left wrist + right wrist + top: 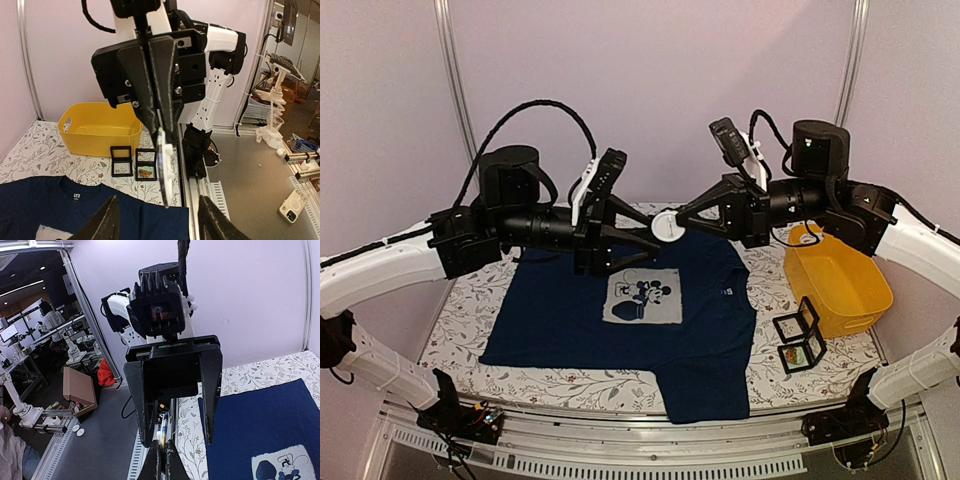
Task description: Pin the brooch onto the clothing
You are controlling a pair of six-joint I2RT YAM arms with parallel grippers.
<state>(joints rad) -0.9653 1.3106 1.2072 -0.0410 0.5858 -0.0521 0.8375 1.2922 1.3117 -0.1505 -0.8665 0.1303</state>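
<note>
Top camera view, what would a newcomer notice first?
Mid-air at centre, the right hand pinches a white brooch, with the left hand open around it. Beneath them lies a navy T-shirt with a mouse print; a yellow bin sits to the right.

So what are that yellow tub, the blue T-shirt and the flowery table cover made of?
Yellow tub: probably moulded plastic. It is smooth with a slight sheen, and has thin rigid walls and a cut-out handle.
Navy T-shirt: soft knit fabric, likely cotton, matte and lying limp on the table.
Floral table cover: a matte printed sheet, either cloth or vinyl; I cannot tell which.
</note>
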